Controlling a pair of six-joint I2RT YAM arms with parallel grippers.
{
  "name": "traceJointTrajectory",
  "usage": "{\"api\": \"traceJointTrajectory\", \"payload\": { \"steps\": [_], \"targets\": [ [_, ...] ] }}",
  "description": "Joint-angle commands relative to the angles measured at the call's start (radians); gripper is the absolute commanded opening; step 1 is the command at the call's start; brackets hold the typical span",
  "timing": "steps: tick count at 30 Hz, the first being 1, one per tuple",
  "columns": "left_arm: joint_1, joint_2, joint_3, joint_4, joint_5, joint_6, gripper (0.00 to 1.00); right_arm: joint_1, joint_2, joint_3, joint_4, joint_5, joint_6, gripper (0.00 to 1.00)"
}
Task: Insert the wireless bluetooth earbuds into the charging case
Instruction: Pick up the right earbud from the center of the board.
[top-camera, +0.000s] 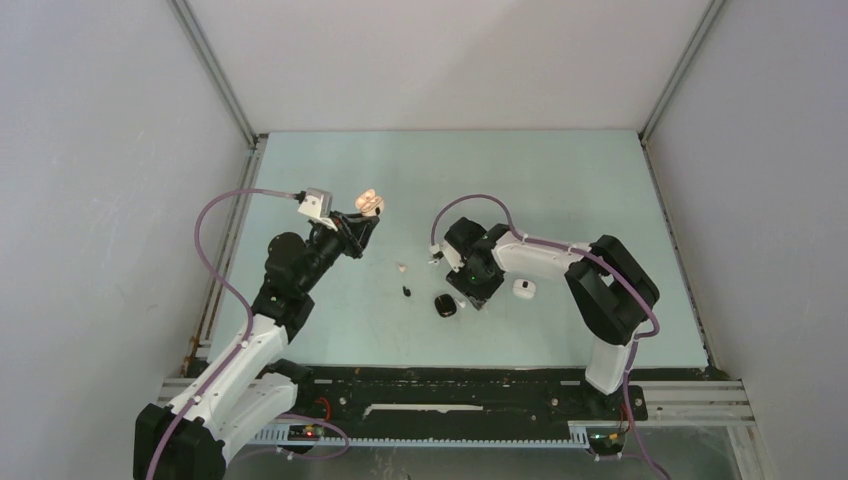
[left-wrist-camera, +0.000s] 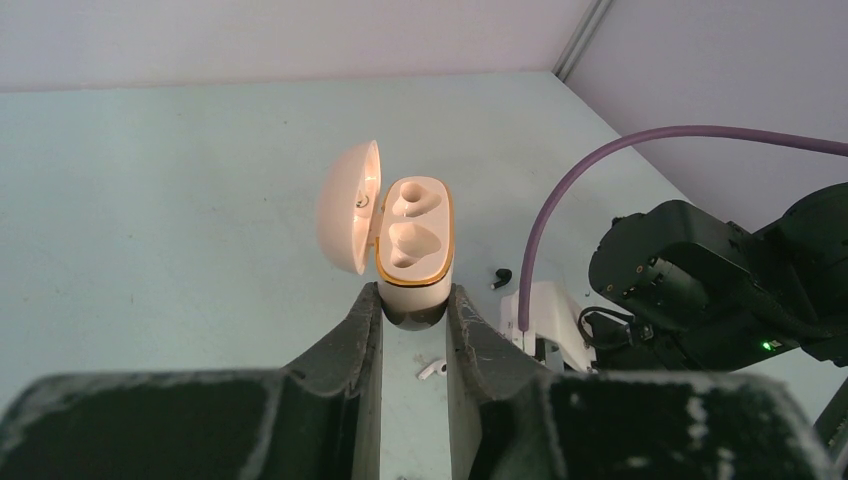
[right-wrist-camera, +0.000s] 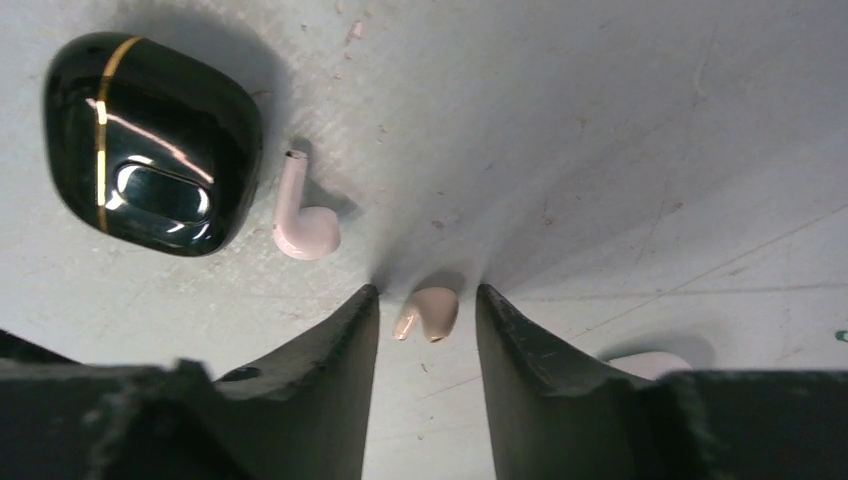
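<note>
Right jaws straddle a tiny pale-beige, stemmed earbud (right-wrist-camera: 428, 313).

earbud (right-wrist-camera: 305, 218) beside closed case (right-wrist-camera: 150, 140), both on table (right-wrist-camera: 620, 150)

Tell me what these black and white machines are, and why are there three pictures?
They are two robot arms bolted to a table. One picture looks down from above; the other two come from little cameras on each wrist, so you see each arm's own two black fingers. The left arm's fingers pinch an open cream plastic charging case with a gold rim, held up above the pale green table. The right arm's fingers stand open either side of a tiny beige plastic earbud lying on the table, not touching it. Nearby lie a pale pink earbud, a shiny black closed case with a gold line and a small white case.
</note>
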Motion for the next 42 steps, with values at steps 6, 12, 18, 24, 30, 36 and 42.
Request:
{"api": "traceJointTrajectory", "payload": {
  "steps": [6,12,18,24,30,36,42],
  "targets": [
    [-0.004,-0.010,0.048,0.026,0.025,0.025,0.01,-0.138,-0.073,0.054,-0.075,-0.298,-0.134,0.56],
    [-0.004,-0.001,0.048,0.031,0.033,0.018,0.02,-0.331,-0.194,0.026,-0.137,-0.657,-0.613,0.51],
    [-0.004,0.003,0.049,0.029,0.034,0.023,0.01,-0.383,-0.296,-0.055,-0.098,-0.697,-1.054,0.53],
    [-0.004,0.009,0.053,0.019,0.032,0.036,0.01,-0.293,-0.266,-0.111,-0.026,-0.576,-1.206,0.53],
    [-0.004,0.005,0.053,0.012,0.026,0.048,0.02,-0.211,-0.202,-0.169,0.015,-0.457,-1.285,0.51],
    [-0.004,0.011,0.054,0.008,0.026,0.050,0.02,-0.156,-0.165,-0.204,0.070,-0.404,-1.292,0.48],
    [-0.004,0.007,0.055,0.008,0.028,0.050,0.02,-0.132,-0.125,-0.204,0.107,-0.372,-1.260,0.47]
  ]
}}
